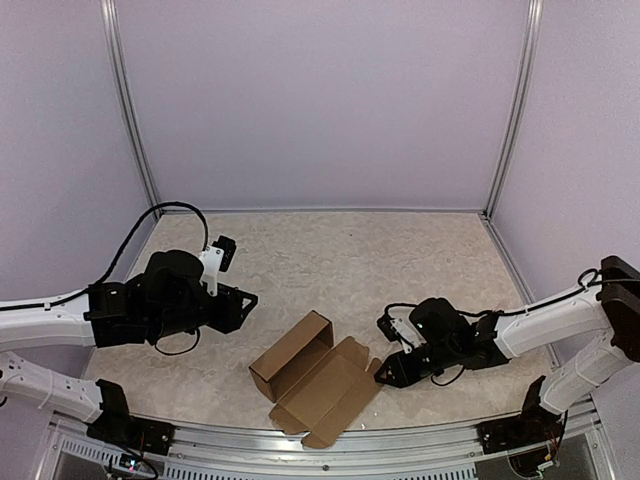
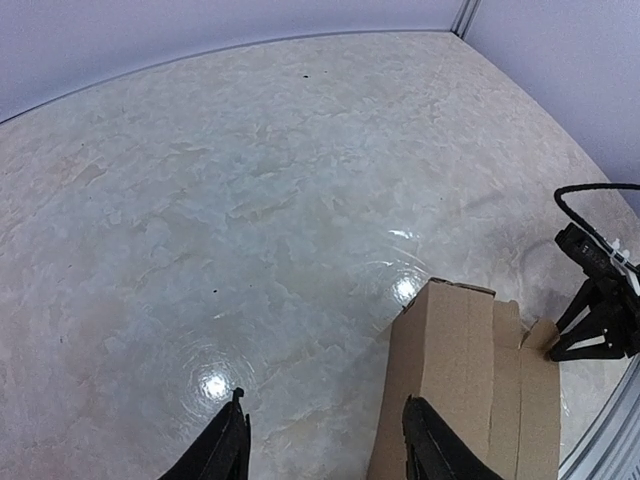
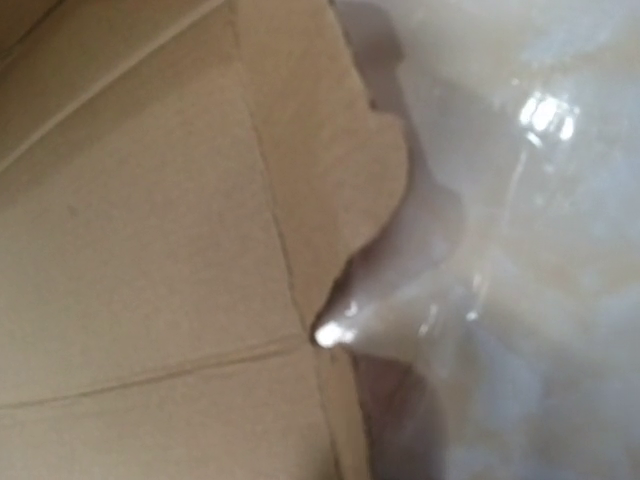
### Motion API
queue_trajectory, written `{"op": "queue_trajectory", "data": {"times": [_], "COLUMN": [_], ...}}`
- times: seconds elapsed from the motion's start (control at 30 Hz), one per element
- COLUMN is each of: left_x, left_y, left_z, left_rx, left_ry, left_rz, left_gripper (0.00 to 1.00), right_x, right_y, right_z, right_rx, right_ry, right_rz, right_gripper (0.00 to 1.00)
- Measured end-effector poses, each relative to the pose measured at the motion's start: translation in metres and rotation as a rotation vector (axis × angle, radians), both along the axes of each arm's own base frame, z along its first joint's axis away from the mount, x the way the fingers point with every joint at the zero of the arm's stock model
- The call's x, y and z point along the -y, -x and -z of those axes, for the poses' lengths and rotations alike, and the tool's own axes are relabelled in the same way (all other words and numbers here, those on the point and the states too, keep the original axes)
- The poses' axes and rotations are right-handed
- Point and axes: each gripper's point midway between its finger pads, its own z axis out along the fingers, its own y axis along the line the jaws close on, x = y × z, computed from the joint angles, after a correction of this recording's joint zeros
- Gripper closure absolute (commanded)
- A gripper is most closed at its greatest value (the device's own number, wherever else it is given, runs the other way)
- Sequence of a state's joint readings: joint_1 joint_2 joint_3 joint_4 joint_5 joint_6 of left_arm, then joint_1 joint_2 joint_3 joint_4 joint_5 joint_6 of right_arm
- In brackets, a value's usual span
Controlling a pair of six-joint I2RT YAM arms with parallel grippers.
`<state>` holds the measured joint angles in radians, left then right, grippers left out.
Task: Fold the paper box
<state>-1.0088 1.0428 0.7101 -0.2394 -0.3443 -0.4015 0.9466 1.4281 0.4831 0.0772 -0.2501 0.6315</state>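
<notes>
Brown paper box [image 1: 318, 383] at right tool [image 1: 379, 368] tip — grip unclear; left tool [image 1: 249, 299] open, apart.

Plain brown, unprinted paper box [image 1: 315, 380]. Cream-beige counter [image 1: 350, 250], marbled mottling, white glare spots. My left gripper [image 1: 248, 299] and right gripper [image 1: 378, 372] are black; my arm links [image 1: 545, 325] white, black joints. Pale lilac walls [image 1: 320, 100].

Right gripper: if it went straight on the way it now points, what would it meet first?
The paper box: the right gripper points left at its opened flap, with its tips at the flap's right edge. Whether they touch it is unclear.
</notes>
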Motion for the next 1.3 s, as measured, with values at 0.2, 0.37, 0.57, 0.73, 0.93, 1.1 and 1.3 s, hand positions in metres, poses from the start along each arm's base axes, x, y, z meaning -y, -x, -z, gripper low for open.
{"op": "queue_trajectory", "data": {"times": [0.2,0.37,0.57,0.73,0.93,1.1,1.3], "left_x": [0.000,0.002,0.000,-0.001,0.002,0.017,0.030], "left_y": [0.002,0.005,0.007,0.008,0.010,0.014,0.019], "left_z": [0.000,0.000,0.000,-0.006,-0.008,-0.013,-0.019], "left_rx": [-0.002,-0.004,-0.004,0.008,0.009,0.003,0.003], "left_ry": [0.000,-0.002,-0.008,-0.001,0.007,0.060,0.106], "left_rz": [0.004,0.017,0.020,0.026,0.045,0.099,0.148], "left_gripper": [0.53,0.53,0.53,0.53,0.54,0.55,0.55], "right_x": [-0.005,-0.011,-0.016,-0.020,-0.014,-0.003,0.009], "right_y": [-0.004,-0.009,-0.013,-0.022,-0.028,-0.032,-0.041], "right_z": [-0.003,-0.012,-0.040,-0.080,-0.122,-0.145,-0.163], "right_rx": [0.026,0.056,0.110,0.180,0.248,0.272,0.304], "right_ry": [0.008,0.024,0.057,0.102,0.199,0.304,0.424], "right_rz": [-0.030,-0.065,-0.135,-0.203,-0.283,-0.328,-0.356], "right_gripper": [1.00,1.00,1.00,1.00,1.00,1.00,1.00]}}
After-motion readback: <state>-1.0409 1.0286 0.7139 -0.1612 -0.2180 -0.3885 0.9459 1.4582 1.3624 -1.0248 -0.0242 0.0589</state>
